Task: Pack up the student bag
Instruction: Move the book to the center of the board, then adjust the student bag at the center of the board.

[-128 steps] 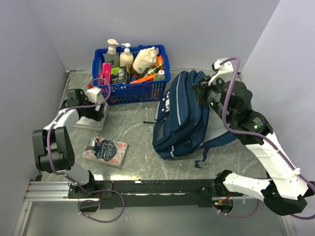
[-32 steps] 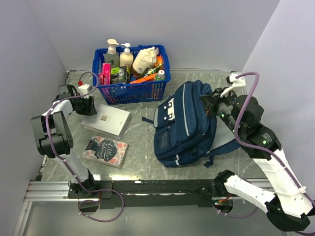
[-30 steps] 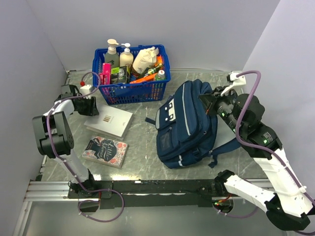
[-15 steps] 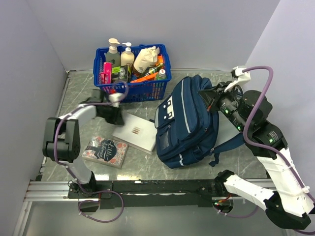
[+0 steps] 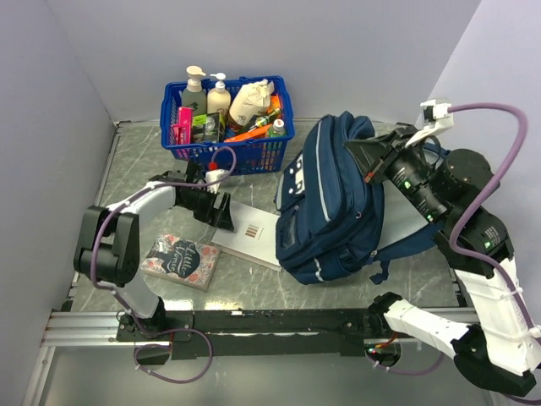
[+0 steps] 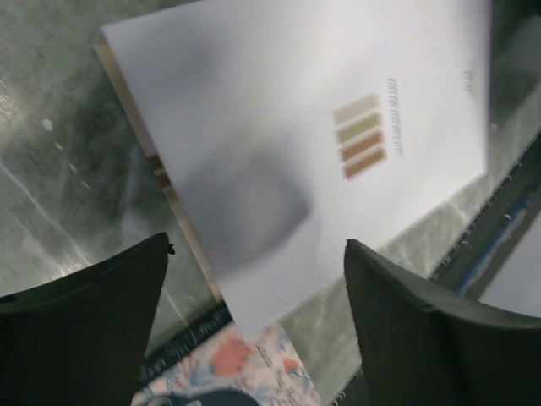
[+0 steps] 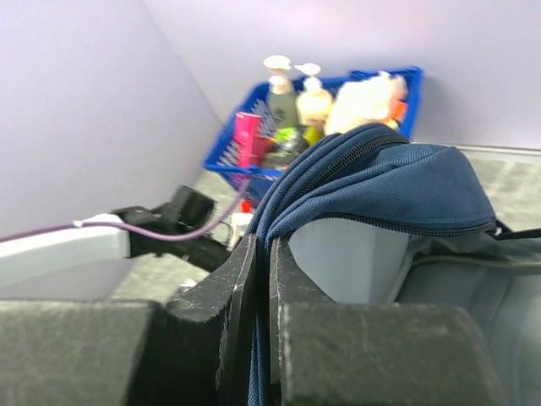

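Observation:
The student bag point(image 5: 338, 207) is a navy backpack standing right of centre, its zipped mouth pulled open at the top. My right gripper point(image 5: 374, 159) is shut on the fabric rim of that mouth; in the right wrist view the gripper point(image 7: 259, 279) pinches the blue edge of the bag point(image 7: 380, 173), with pale lining showing inside. A white book point(image 5: 252, 234) lies flat against the bag's lower left side. My left gripper point(image 5: 221, 208) stands open at the book's left end. In the left wrist view the white book point(image 6: 296, 144) lies below the spread fingers point(image 6: 93, 321), nothing gripped.
A blue mesh basket point(image 5: 226, 152) of bottles and small items stands at the back, also seen as the basket point(image 7: 226, 161) in the right wrist view. A floral notebook point(image 5: 179, 260) lies front left, near the rail point(image 5: 254, 321) along the table's near edge. Walls close both sides.
The left gripper slid the white book rightward up to the bag with its fingers open. The right gripper lifted the bag's rim higher and to the right, standing the bag more upright.

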### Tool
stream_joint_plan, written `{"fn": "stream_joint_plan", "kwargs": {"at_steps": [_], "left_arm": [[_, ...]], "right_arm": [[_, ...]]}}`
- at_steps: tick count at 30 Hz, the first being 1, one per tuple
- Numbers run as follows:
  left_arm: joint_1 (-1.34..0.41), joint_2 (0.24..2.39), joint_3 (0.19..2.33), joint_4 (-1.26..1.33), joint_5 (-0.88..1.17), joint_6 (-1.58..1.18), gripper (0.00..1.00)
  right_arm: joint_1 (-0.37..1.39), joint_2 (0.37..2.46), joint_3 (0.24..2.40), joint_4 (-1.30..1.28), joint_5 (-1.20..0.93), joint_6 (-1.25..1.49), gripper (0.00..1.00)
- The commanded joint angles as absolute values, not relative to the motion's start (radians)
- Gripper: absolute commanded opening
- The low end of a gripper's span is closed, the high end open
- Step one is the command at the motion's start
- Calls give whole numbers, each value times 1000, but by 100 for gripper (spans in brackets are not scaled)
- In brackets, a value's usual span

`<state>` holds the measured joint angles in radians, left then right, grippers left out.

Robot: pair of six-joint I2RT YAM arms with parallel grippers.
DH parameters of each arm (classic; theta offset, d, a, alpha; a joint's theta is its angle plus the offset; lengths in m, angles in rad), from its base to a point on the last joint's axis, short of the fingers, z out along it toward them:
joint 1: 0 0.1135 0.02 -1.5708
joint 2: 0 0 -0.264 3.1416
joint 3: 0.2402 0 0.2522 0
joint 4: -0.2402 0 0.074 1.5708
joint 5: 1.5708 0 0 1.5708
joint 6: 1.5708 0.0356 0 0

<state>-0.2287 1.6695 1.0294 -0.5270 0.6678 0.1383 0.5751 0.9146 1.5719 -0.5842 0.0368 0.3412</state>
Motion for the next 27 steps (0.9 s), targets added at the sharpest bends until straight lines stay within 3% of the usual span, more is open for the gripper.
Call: {"fn": "stream_joint_plan", "kwargs": {"at_steps": [1,14,20,27], "left_arm": [[-204,1549,1133,-633,753,186,91],[212,1359,1345,-678,847,143,98],[291,1226,1256,-586,790,117,92],[472,1184,1295,-509,851,-57,84]], "right_arm": [[572,919,1747,-192,-72,451,0],[581,1090,1628,147,-350,809,0],[658,1241,1623,373,-459,910,0],[768,1449,1816,350,-456,891,0]]}}
